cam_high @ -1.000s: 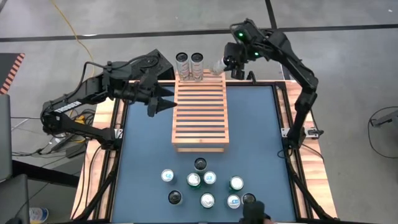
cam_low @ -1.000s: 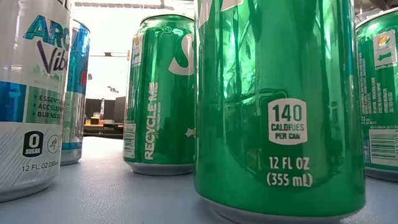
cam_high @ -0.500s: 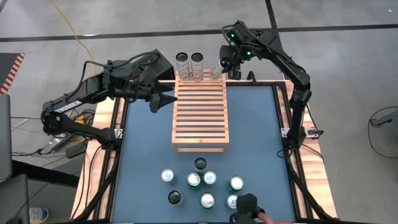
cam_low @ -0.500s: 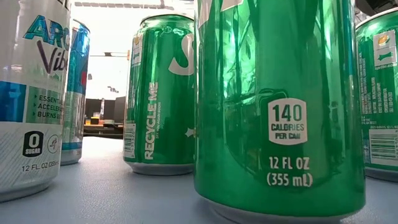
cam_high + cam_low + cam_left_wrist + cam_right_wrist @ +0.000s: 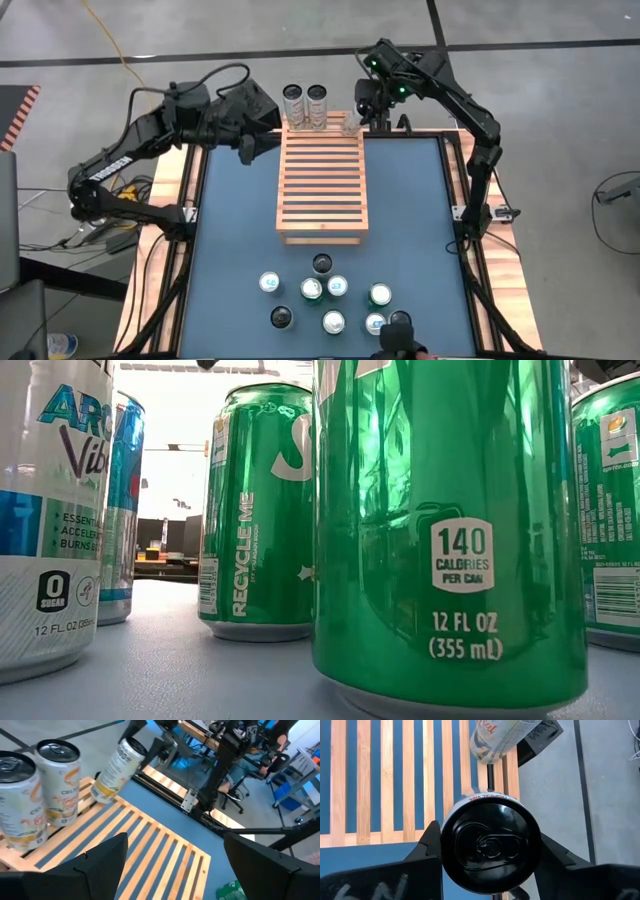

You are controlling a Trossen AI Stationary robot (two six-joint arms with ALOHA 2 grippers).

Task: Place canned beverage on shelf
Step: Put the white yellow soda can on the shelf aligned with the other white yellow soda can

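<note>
Your right hand [image 5: 487,851] grips the can [image 5: 490,847] between its fingers, top end toward the wrist, long axis tilted, just over the shelf's [image 5: 322,180] far right corner beside the two standing cans [image 5: 304,105]; your left hand [image 5: 262,143] hangs spread and empty at the shelf's far left edge.
</note>
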